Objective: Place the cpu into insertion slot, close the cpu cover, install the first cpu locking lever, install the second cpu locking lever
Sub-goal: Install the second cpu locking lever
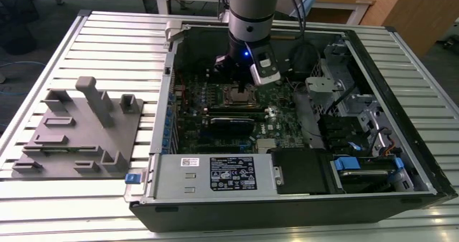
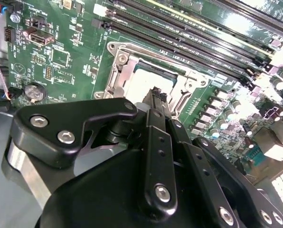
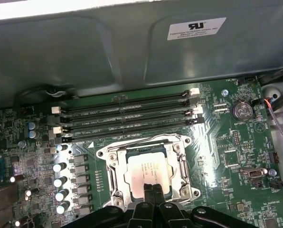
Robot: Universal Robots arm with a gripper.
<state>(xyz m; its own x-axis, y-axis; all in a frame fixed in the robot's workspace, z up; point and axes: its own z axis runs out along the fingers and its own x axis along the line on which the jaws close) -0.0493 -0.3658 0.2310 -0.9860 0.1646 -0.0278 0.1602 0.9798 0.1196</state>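
The arm (image 1: 250, 8) came straight down from above in the exterior view, its grey column ending in a black wrist with a small blue light. The gripper (image 3: 151, 188) pointed downward. In both wrist views its two slim black fingers (image 2: 155, 97) lay pressed together, tips side by side with no gap, and black linkage bars spread behind them.

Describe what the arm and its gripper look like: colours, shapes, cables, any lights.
The arm is a grey cylinder with a black band and black wrist, a small blue light on it and dark cables trailing beside it. A silver-and-black module is clipped to the wrist. The gripper is matte black: bolted linkage bars with silver screws, ending in narrow fingers.
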